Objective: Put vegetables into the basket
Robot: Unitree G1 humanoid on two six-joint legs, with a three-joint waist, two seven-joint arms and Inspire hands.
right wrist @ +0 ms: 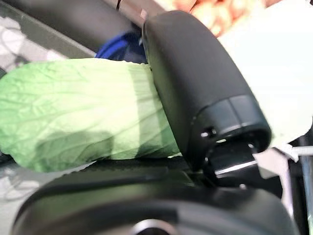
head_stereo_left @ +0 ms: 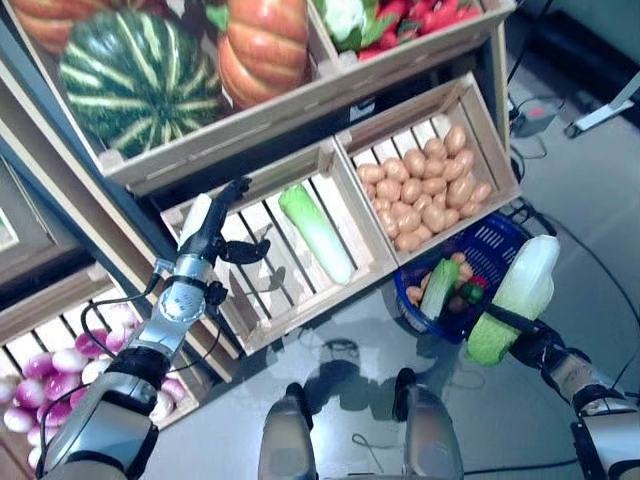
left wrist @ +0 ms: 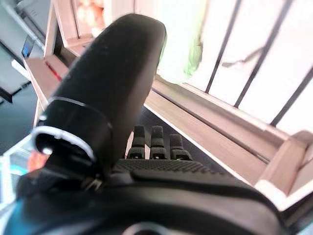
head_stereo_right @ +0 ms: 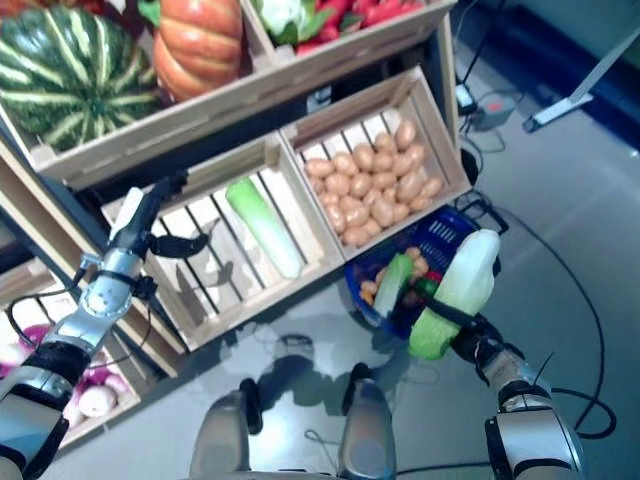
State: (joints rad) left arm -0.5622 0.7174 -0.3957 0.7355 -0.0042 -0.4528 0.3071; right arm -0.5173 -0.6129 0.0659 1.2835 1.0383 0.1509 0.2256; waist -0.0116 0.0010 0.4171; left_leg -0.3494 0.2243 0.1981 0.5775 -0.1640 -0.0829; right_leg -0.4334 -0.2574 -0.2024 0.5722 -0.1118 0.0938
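My right hand [head_stereo_left: 527,338] is shut on a napa cabbage [head_stereo_left: 515,294], white at the stem and green at the leaf end, held just right of the blue basket [head_stereo_left: 500,240]. Its leaves fill the right wrist view, cabbage [right wrist: 83,112], under my thumb [right wrist: 195,88]. The basket stands on the floor and holds another cabbage [head_stereo_left: 438,287] and small vegetables. A second napa cabbage [head_stereo_left: 316,232] lies in the slatted wooden crate [head_stereo_left: 250,300]. My left hand [head_stereo_left: 215,228] hovers open over that crate's left part, left of the cabbage.
A crate of potatoes [head_stereo_left: 425,190] sits right of the cabbage crate, directly behind the basket. On the shelf above are a watermelon [head_stereo_left: 135,75], a pumpkin [head_stereo_left: 262,45] and red and white vegetables. A lower crate at the left holds purple turnips [head_stereo_left: 60,370].
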